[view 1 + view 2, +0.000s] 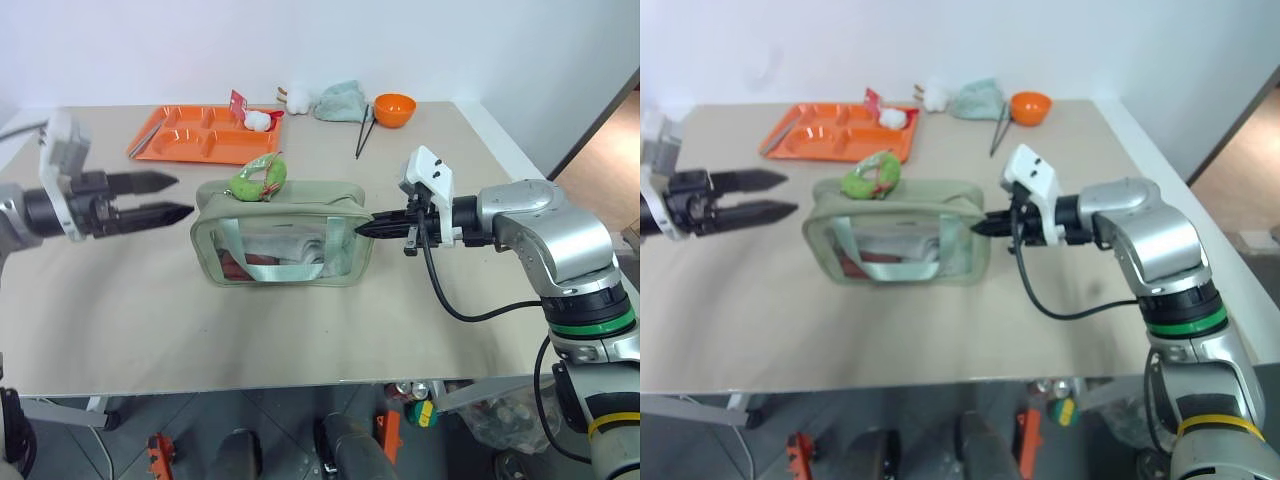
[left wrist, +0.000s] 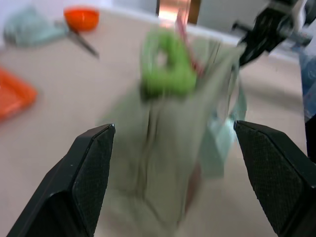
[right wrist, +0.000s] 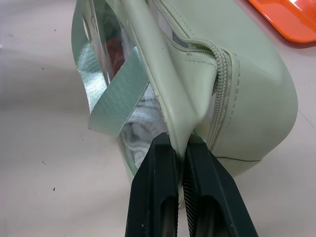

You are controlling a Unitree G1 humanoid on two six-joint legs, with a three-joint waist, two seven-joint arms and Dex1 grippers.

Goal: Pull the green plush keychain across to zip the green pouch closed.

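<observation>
- Right now the right gripper (image 3: 183,148) has its two black fingers pressed narrow together on a fold of fabric at the end of the green pouch (image 1: 283,232), pinching the seam just beside the end of the zipper (image 3: 217,94)
- From those fingers the pouch runs straight away, its long axis in line with them, lying across the table (image 1: 300,330) from one gripper toward the other
- Just beside the pinched fold a loop of green webbing strap (image 3: 116,98) hangs down the clear window panel, with something red and something pale inside behind the plastic
- At the far end of the pouch from the right fingers, on its top, sits the green plush keychain (image 1: 260,177), tilted, with its reddish string showing against the fuzz
- Beyond that end the left gripper (image 1: 172,196) has its fingers spread wide, holding nothing, apart from the pouch and pointing along the same line toward the keychain end
- In the left wrist view the keychain (image 2: 167,66) lies between the two wide fingers and farther out, on top of the pouch (image 2: 163,153)
- Farther back on the table, well apart from both grippers, are an orange tray (image 1: 205,135), an orange bowl (image 1: 394,108) and a pale teal cloth (image 1: 342,100)
</observation>
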